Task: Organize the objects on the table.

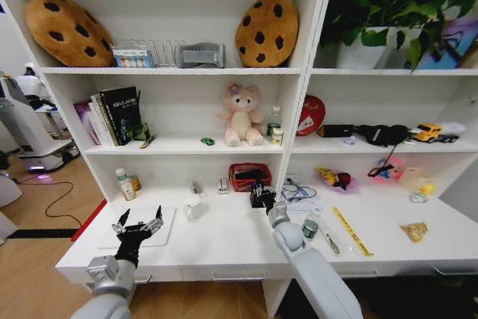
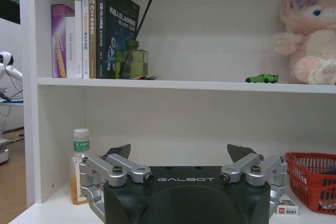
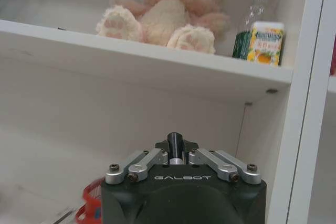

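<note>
**Both arms raised over the desk, dark rod-like item held in the right gripper**

Left gripper (image 1: 139, 223) hangs over the table's (image 1: 224, 248) left end, above a pale flat board (image 1: 138, 228) lying near the front-left corner. Fingers spread wide, nothing between them; left wrist view confirms the gap. Right gripper (image 1: 262, 196) sits near the middle of the table toward the back edge, just in front of the red basket (image 1: 249, 176). Its fingers are nearly closed, and the right wrist view shows a dark rod-like object pinched between the tips.

Task items are loose on the table: white mug (image 1: 193, 208) between the two grippers; small green-labelled bottle (image 1: 311, 228) beside the right forearm; yellow ruler (image 1: 350, 231) lying diagonally toward the right front edge; a pen (image 1: 329, 242) just beside the bottle. Tiny green toy car (image 1: 208, 141) sits on the shelf board (image 1: 187, 149) above, beside the pink teddy bear (image 1: 240, 116). A dark, elongated object lies inside the basket.

Step, as a judgement: looks like the middle of a carry, with an item in the right gripper. Next move calls for putting the held item into the red basket. The mug is nearest both arms, so the right gripper would need to let go of the held item first, then descend squarely on the rim or body. The basket is close behind, so collision risk there.
</note>
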Available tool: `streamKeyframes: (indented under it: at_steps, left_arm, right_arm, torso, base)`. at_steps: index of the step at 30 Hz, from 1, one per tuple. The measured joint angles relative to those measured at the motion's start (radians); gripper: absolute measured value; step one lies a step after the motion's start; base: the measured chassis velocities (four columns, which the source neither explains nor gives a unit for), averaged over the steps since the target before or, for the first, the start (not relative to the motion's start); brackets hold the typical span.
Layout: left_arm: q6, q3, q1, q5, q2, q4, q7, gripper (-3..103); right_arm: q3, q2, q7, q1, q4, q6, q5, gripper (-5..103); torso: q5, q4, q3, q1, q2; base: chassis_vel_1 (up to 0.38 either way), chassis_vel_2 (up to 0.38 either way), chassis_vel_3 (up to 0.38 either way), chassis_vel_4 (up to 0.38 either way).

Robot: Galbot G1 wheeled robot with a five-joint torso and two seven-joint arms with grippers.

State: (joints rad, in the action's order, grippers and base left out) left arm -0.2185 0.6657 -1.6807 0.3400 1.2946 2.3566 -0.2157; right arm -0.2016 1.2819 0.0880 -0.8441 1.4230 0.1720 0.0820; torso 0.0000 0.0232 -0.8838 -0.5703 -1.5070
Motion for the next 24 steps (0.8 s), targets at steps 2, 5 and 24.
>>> streamKeyframes:
  at_steps: [2, 5, 24]
  left_arm:
    - [0.0, 0.0, 0.0, 0.0, 0.0, 0.0, 0.0, 100]
    - [0.0, 0.0, 0.0, 0.0, 0.0, 0.0, 0.0, 100]
    - [0.0, 0.0, 0.0, 0.0, 0.0, 0.0, 0.0, 100]
  right_arm:
    - [-0.016, 0.021, -0.008, 0.06, -0.089, 0.066, -0.022, 12]
    - [-0.017, 0.033, -0.015, 0.092, -0.137, 0.085, -0.023, 12]
    - [-0.002, 0.151, -0.047, 0.184, -0.379, 0.194, -0.049, 12]
  torso:
    - [0.0, -0.0001, 0.0, 0.0, 0.0]
    - [0.0, -0.0001, 0.0, 0.0, 0.0]
    - [-0.0001, 0.0, 0.0, 0.0, 0.0]
  base:
    - [0.0, 0.0, 0.0, 0.0]
    - [0.0, 0.0, 0.0, 0.0]
    - [0.0, 0.0, 0.0, 0.0]
